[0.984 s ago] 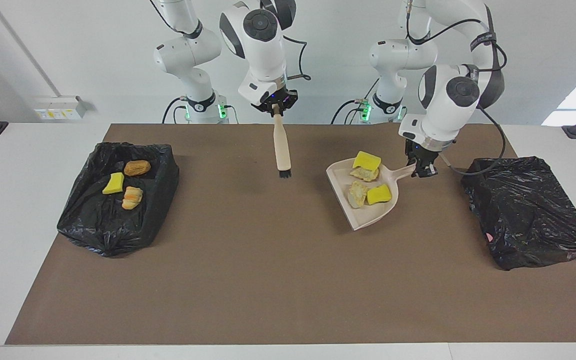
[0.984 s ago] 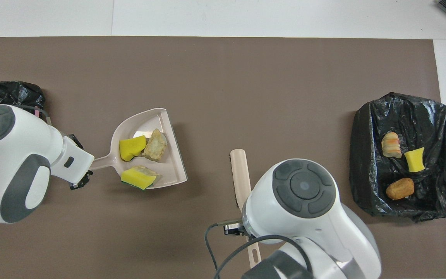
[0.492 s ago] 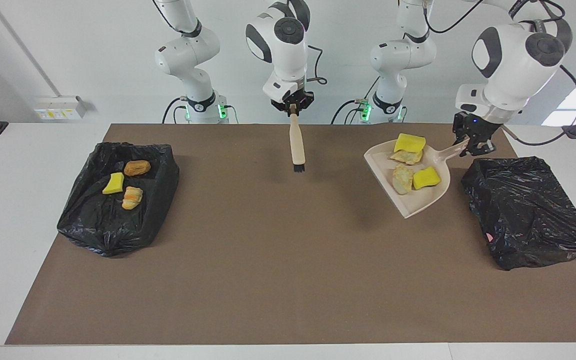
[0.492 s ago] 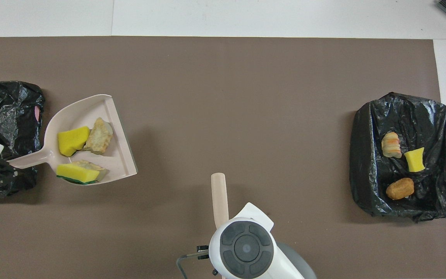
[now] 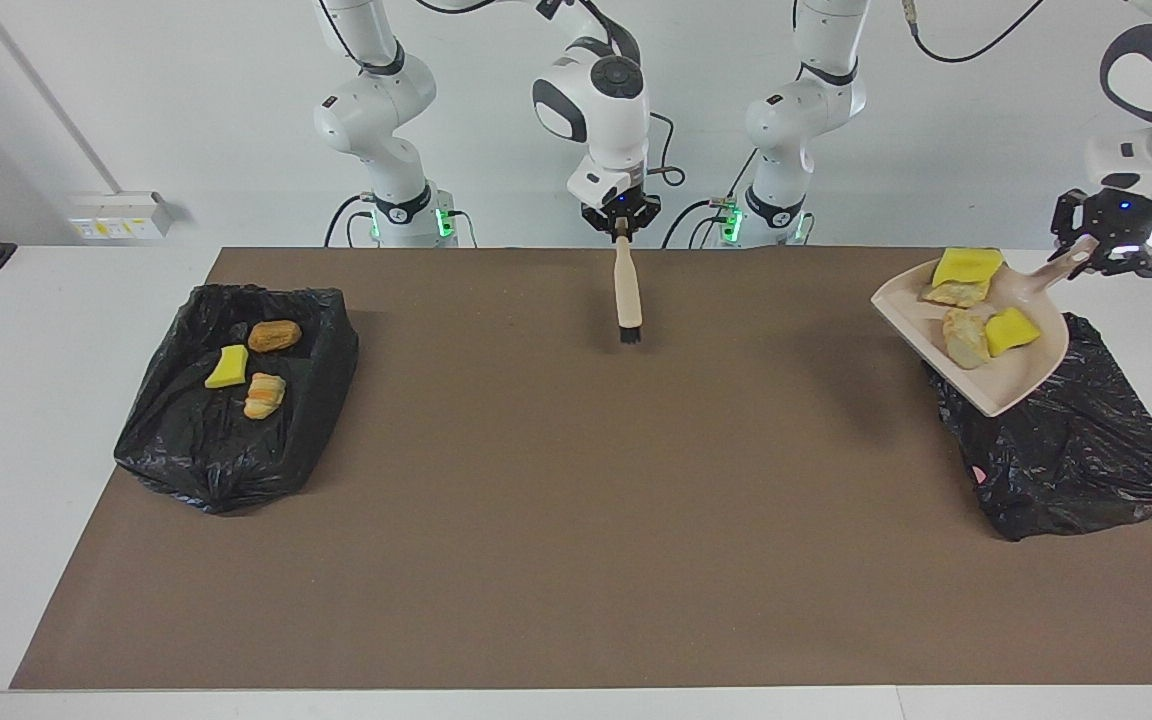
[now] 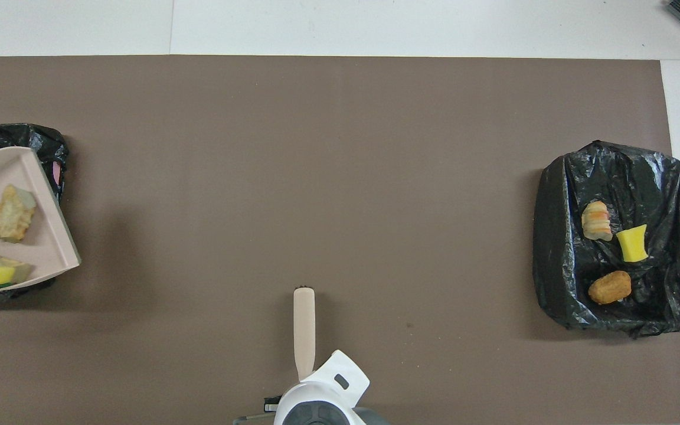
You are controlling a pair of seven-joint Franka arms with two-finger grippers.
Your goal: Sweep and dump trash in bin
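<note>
The left gripper [image 5: 1094, 252] holds the beige dustpan [image 5: 998, 380] with four trash scraps [image 5: 978, 301] over a black bin bag [image 5: 1076, 450], while the right gripper [image 5: 621, 228] holds a brush [image 5: 626, 292].

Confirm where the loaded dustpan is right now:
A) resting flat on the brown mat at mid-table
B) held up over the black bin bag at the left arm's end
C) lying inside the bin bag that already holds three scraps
B: the left gripper holds the dustpan by its handle, raised over the black bin bag at its end, with four scraps on it.
</note>
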